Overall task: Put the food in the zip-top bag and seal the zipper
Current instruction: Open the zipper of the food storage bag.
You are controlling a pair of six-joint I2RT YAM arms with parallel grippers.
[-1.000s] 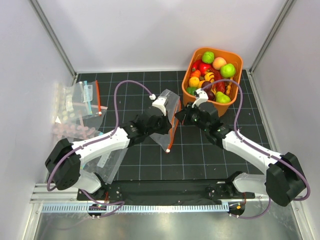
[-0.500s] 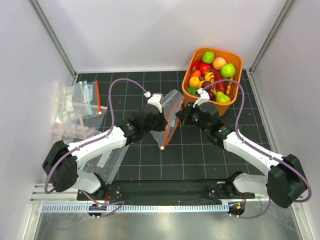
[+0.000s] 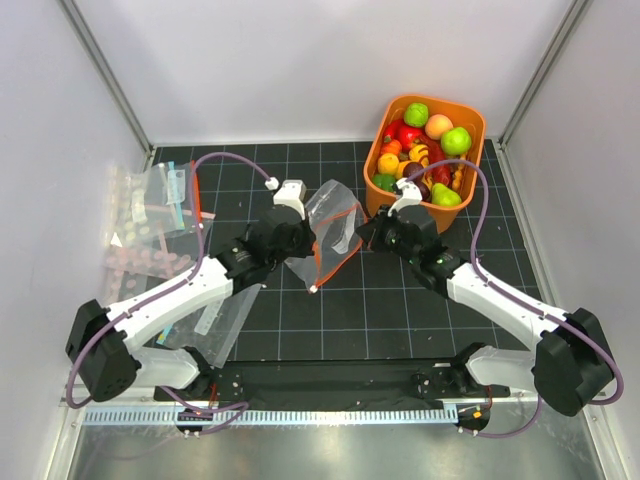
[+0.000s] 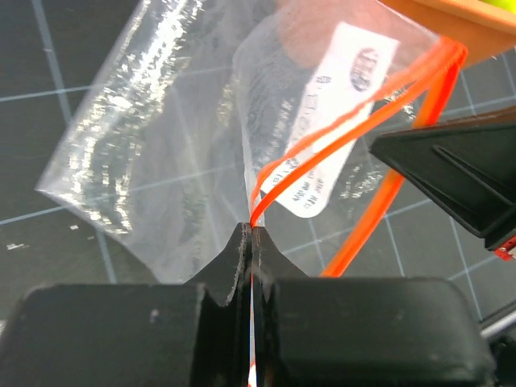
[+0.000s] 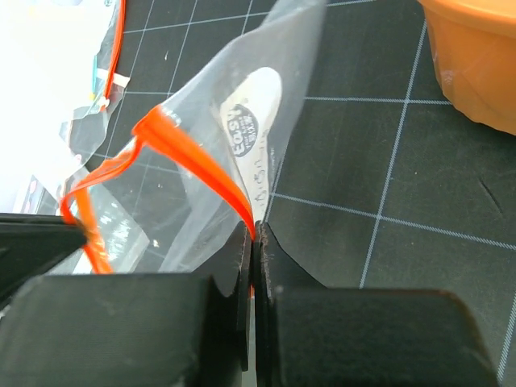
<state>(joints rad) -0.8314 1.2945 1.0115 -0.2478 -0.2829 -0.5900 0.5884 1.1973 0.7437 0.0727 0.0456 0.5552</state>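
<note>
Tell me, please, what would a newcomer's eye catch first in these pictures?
First, the clear zip-top bag with its orange-red zipper, held over the middle of the black table, with the left gripper and the right gripper each shut on its mouth. Next, the orange bin at the back, right of centre, heaped with bright toy food.

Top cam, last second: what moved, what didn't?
The left gripper swung left, away from the right gripper, pulling the zipper of the zip-top bag into a wider mouth. Fingers stayed shut on the zipper, the right gripper barely moved, the food stayed in the orange bin.
</note>
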